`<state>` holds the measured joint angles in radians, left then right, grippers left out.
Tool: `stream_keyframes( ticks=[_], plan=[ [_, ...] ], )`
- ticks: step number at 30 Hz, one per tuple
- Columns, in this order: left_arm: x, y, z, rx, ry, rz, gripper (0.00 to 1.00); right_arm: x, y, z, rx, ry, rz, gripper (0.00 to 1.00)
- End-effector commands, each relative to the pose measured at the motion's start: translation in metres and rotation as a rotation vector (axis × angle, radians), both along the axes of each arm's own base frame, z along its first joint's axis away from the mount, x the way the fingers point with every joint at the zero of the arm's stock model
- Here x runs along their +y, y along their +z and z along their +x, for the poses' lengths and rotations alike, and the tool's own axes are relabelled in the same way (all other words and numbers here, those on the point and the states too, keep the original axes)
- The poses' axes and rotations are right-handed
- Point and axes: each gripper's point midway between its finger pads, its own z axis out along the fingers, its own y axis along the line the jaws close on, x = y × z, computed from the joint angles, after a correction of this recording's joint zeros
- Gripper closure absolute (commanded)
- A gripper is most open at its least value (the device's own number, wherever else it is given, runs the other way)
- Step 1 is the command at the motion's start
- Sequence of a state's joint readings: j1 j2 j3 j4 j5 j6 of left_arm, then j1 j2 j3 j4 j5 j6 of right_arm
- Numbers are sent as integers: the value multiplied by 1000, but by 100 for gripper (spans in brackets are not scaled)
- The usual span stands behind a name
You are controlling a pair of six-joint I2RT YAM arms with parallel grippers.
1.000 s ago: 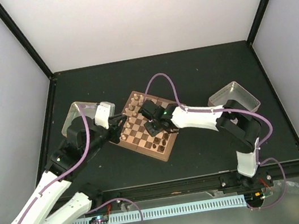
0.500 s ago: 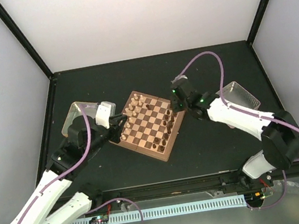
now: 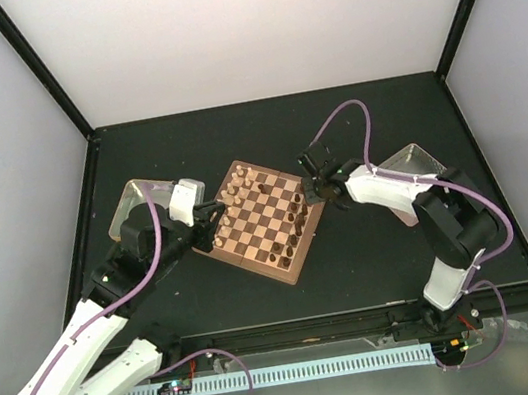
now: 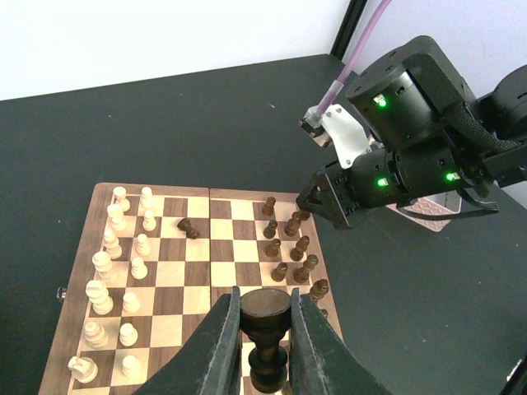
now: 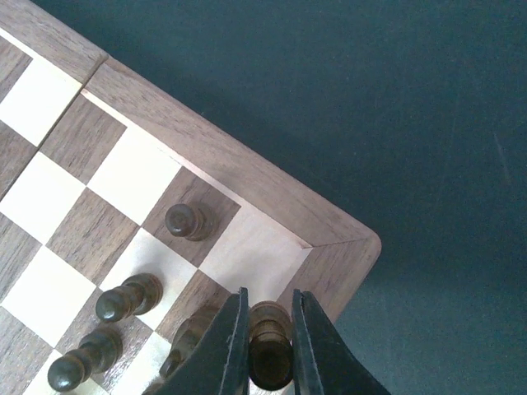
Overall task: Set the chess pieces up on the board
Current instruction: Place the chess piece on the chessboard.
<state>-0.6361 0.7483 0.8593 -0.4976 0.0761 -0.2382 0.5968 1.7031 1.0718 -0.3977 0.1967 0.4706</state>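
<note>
Board (image 3: 250,232) lies tilted at the middle of the dark table (image 3: 353,122) in the top view, one metal tray (image 3: 412,162) to its right and a second tray (image 3: 130,196) to its left, partly hidden by the left arm (image 3: 93,327). The left gripper (image 3: 218,210) hangs over the board's left edge, the right gripper (image 3: 311,189) at its right corner.

From the left wrist, the left fingers are clamped on a dark chessman (image 4: 265,306) above the near squares. Cream pieces (image 4: 107,271) fill the left columns and dark pieces (image 4: 292,247) the right, with one stray dark pawn (image 4: 188,228) on the open squares right of the cream. The right arm's black wrist (image 4: 403,148) covers the far right corner.

From the right wrist, the right fingers squeeze a dark piece (image 5: 270,346) over the corner square.
</note>
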Motion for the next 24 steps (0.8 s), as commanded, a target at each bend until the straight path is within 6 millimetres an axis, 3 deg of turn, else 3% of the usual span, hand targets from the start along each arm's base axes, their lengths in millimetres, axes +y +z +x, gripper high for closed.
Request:
stream_keyframes(
  ticks=[1,24],
  plan=[
    [0,4,-1,-15,-9,0,90,7,13,18,-55,-6,33,92],
    [-2,4,-1,-14,-19,-2,90,6,-11,32,-33,-28,3,84]
  ],
)
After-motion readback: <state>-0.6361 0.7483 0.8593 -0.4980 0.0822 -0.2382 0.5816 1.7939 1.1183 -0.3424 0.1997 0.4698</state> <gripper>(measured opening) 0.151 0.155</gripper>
